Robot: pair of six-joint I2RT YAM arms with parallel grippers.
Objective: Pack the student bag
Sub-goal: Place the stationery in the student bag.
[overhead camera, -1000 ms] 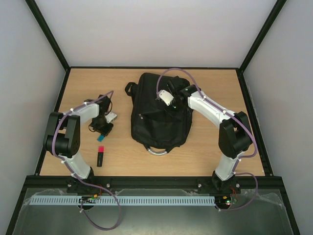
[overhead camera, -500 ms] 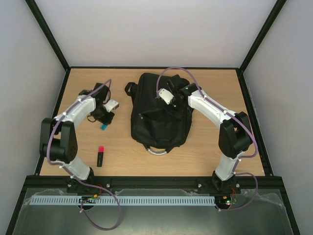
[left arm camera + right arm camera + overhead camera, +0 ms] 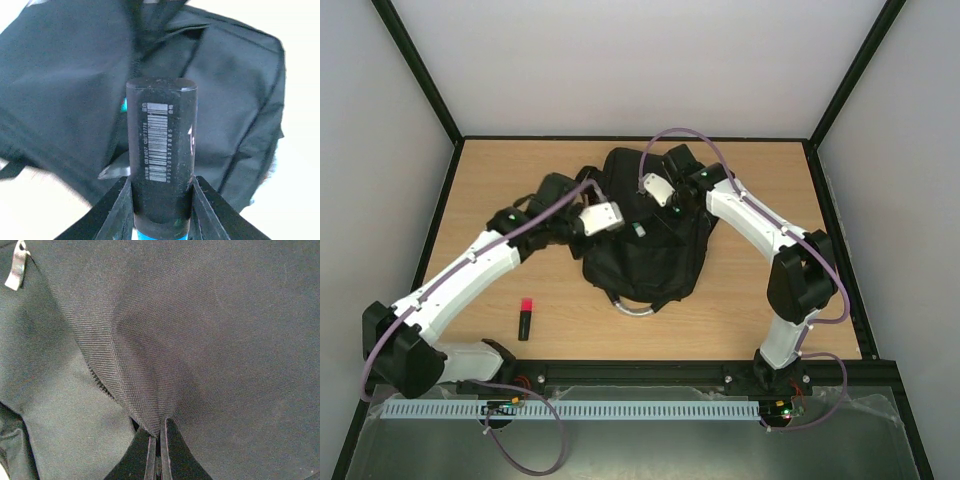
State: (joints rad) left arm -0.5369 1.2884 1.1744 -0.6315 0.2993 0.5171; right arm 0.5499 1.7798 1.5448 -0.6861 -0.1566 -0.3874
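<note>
The backpack (image 3: 650, 260) lies mid-counter (image 3: 760, 180), right jaws pinching a fold of its fabric. Left jaws clamp a black barcoded marker (image 3: 161, 150) above it. A red-capped marker (image 3: 524, 318) lies apart, front-left.

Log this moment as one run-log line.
left gripper: holds black marker above student bag | right gripper: shut on student bag fabric | red-capped marker: lying on table, unpacked

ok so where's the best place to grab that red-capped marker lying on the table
Take the red-capped marker by its black barrel, about mid-length, coming straight down from above. It lies flat on the table, long axis running near to far, so the jaws should probably close across its narrow width, left to right.
</note>
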